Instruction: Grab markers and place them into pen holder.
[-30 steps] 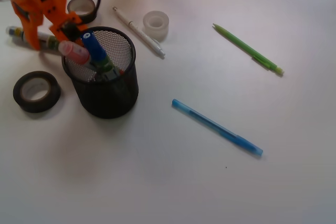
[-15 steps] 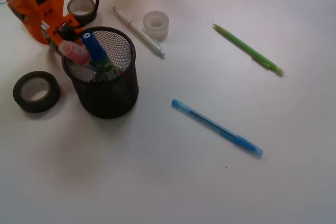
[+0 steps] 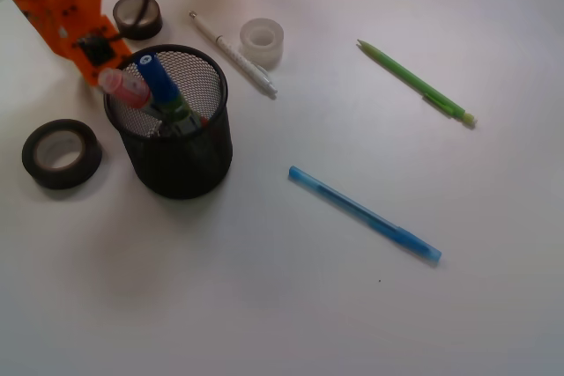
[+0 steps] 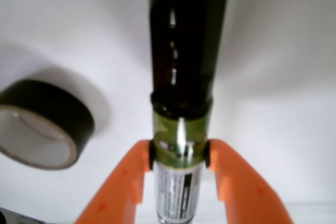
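Orange claw (image 4: 180, 153) clamped on black-capped marker (image 4: 184, 61), lifted off table since earlier

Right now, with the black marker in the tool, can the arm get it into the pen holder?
Probably yes: the tool grips the black marker just behind the pen holder, whose open top has room beside the pink marker and blue marker.

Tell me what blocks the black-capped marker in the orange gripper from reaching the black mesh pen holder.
Nothing visible on the table does. The orange gripper grips the black-capped marker right behind the black wire-mesh pen holder. Inside the cup, the pink-capped marker and blue-capped marker lean at the near-gripper side, so aim for the open part.
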You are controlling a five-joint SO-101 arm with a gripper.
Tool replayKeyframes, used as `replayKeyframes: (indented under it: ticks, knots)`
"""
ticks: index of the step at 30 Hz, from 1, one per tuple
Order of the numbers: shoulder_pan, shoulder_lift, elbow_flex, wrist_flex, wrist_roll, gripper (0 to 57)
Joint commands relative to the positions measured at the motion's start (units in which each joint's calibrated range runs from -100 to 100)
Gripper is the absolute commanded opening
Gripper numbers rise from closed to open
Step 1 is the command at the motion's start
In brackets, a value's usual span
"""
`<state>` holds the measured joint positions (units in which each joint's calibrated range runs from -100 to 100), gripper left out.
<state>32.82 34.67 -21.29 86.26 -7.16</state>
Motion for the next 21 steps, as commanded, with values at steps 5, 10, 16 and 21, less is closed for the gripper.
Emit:
replayKeyframes:
  ticks: [5,10,16,21]
  knots:
    - [5.3,-9.9,-17.7,12.9,-3.9,0.6]
    - [2.7,-13.7,-22.5,13.2,-9.3,0.5]
    - [-6.5,-21.2,-28.2,13.0,-19.3,0.5]
    - [-17.3,-26.9,-38.9,12.8,-28.4,0.5]
